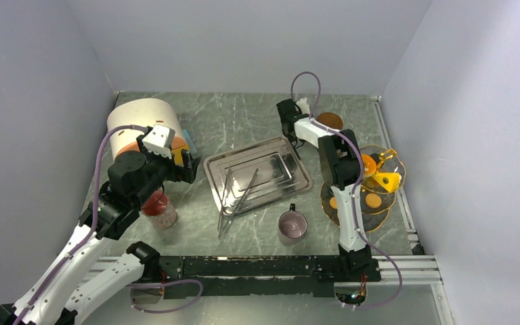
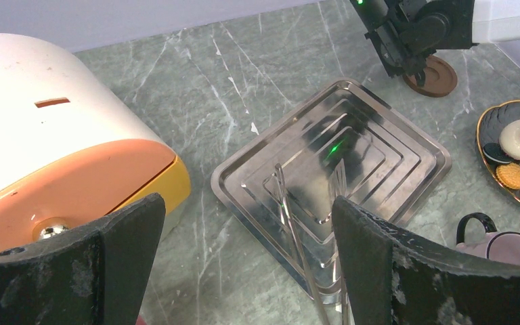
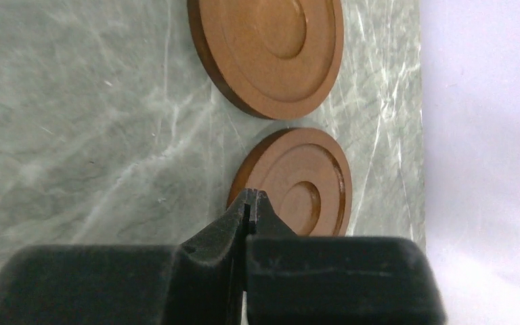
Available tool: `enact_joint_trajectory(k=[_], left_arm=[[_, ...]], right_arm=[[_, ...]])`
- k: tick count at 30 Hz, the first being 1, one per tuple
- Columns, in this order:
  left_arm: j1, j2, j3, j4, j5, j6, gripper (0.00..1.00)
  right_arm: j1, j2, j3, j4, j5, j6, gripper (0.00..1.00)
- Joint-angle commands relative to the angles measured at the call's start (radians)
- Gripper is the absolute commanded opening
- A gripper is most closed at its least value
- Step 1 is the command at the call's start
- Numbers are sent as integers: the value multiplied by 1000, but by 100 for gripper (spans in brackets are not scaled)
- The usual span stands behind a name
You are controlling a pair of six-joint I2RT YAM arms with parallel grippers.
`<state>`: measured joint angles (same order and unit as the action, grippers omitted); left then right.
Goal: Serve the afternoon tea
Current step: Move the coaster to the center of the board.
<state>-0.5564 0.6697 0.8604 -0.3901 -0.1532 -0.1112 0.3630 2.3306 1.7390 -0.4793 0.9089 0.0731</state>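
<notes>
Mug [image 1: 292,225] likely handling light, stiff, slick | handle [image 2: 472,222] offering surest hold | left jaws standing wide apart | right jaws pressing together

Soft, even light comes from above me, bright enough that the pale walls [image 1: 244,40] wash out. Shadows on the marble table [image 1: 244,115] are faint. The steel tray [image 2: 393,156] glares like a mirror, with one green spot. Close up, my right fingers [image 3: 108,284] are blurred; the brown discs [image 3: 271,47] are sharper.
</notes>
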Motion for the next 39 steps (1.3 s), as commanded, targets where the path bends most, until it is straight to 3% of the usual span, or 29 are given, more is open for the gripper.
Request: enact_joint_trajectory(k=[1, 18, 31, 39], left_arm=[[-4, -2, -3, 4, -6, 13, 97], [-5, -5, -4, 2, -10, 13, 97], [-4, -13, -4, 2, -11, 13, 98], [-5, -14, -6, 2, -11, 11, 98]], right_arm=[[-16, -21, -50, -10, 10, 42, 0], [-26, -127, -225, -120, -72, 148, 0], [-30, -220, -371, -112, -144, 192, 0], [-30, -250, -398, -125, -107, 194, 0]])
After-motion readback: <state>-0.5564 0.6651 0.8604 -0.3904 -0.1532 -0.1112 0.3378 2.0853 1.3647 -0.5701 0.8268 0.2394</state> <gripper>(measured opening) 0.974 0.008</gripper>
